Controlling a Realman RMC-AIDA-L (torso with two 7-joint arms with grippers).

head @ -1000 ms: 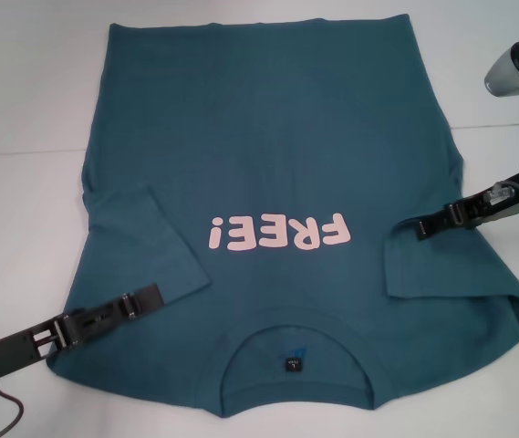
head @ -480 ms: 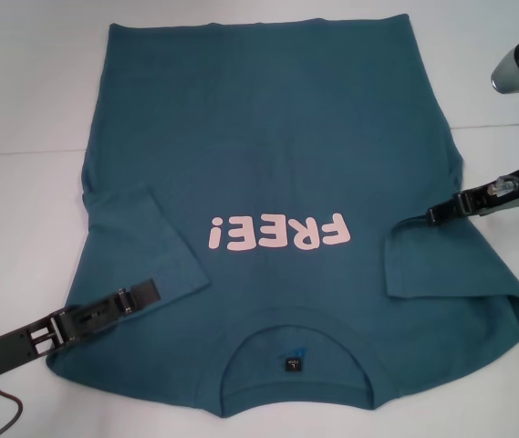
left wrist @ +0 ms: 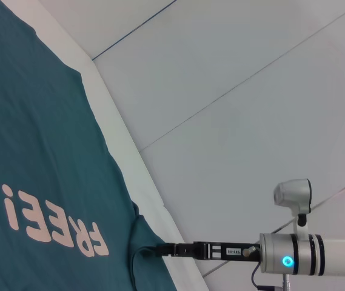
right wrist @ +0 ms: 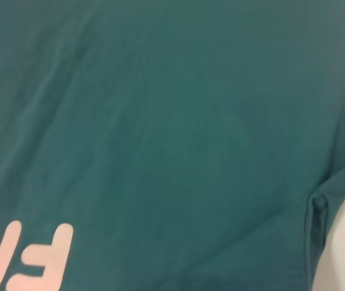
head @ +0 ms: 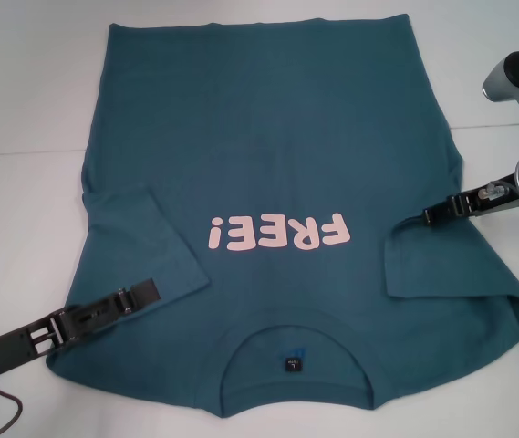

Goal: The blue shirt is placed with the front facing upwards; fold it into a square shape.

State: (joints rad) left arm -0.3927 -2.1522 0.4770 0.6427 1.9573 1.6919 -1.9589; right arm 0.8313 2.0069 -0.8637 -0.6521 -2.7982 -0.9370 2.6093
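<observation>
In the head view, the blue shirt [head: 277, 182] is lying flat on the white table [head: 22, 109], both sleeves folded inward; the left gripper [head: 145, 294] is hovering above its near-left sleeve and the right gripper [head: 430, 217] at its right edge. In the left wrist view, the right gripper [left wrist: 163, 249] is seen at the shirt's [left wrist: 39, 170] edge, while only cloth [right wrist: 172, 121] is being shown in the right wrist view. Whether either gripper is open or closed cannot be told.

Left gripper [head: 147, 294] raised at near-left, arm reaching in from the lower-left corner; right gripper [head: 430, 216] low at mid-right, arm coming in from the right edge, wrist lit blue.
</observation>
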